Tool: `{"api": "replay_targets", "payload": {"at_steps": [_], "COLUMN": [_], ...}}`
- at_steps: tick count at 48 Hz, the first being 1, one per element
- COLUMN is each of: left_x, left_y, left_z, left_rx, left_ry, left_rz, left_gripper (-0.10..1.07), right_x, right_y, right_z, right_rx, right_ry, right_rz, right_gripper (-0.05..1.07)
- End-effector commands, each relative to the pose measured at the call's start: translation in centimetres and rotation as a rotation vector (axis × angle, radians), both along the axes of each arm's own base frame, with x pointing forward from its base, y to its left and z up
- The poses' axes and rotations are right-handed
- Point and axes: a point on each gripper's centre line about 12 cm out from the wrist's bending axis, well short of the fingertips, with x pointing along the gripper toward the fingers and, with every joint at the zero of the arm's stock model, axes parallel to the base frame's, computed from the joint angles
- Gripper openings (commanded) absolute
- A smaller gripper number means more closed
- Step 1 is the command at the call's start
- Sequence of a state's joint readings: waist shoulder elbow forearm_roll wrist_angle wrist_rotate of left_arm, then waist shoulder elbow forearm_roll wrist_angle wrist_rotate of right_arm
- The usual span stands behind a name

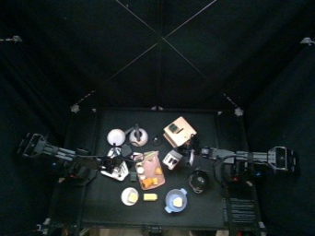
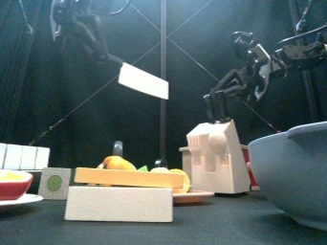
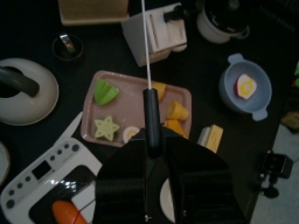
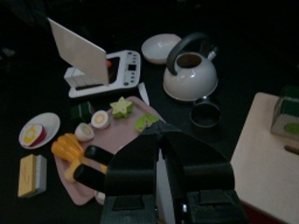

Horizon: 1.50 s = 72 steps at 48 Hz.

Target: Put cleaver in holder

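Observation:
My left gripper (image 3: 149,150) is shut on the black handle of the cleaver (image 3: 149,105), whose blade points toward the right side of the table. In the front view the white blade (image 2: 143,81) hangs high in the air below the left gripper (image 2: 99,46). It also shows in the right wrist view (image 4: 79,48). The tan holder (image 1: 181,131) stands at the back right of the table; its edge shows in the left wrist view (image 3: 93,9). My right gripper (image 1: 200,157) is closed on the top edge of the white slotted block, jaws together, raised in the front view (image 2: 220,96).
A pink tray (image 3: 117,83) with cut fruit lies under the cleaver. A white slotted block (image 3: 158,35) stands past it, a kettle (image 3: 24,83) and a white scale (image 4: 105,74) to the sides. A blue bowl (image 3: 246,83) with an egg sits near the front.

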<state>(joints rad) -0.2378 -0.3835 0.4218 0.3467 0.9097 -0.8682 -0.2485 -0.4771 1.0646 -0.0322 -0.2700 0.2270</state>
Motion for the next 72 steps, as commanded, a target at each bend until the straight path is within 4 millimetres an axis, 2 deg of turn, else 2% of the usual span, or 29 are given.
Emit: {"api": "replay_targets", "payload": {"at_steps": [1, 23, 49, 72], "left_x": [1.1, 5.2, 7.6, 7.3], "left_y": [0.1, 4.2, 4.4, 5.3], "left_z": [1.2, -1.3, -1.6, -1.4], "left_rx": [-0.077, -0.068, -0.086, -0.087], "left_ry": [-0.001, 0.117, 0.135, 0.135], "left_rz": [0.014, 0.017, -0.036, -0.016], "left_gripper": [0.39, 0.39, 0.39, 0.39], "right_x": [0.0, 0.7, 1.2, 1.3], "right_y": [-0.1, -0.6, -0.7, -0.7], "right_z": [0.4, -1.1, -1.6, -1.4], "right_rx": [0.010, 0.036, 0.040, 0.039], "right_ry": [-0.012, 0.040, 0.056, 0.052], "right_rz": [-0.010, -0.029, -0.029, -0.026], "right_gripper": [0.39, 0.39, 0.39, 0.39]}}
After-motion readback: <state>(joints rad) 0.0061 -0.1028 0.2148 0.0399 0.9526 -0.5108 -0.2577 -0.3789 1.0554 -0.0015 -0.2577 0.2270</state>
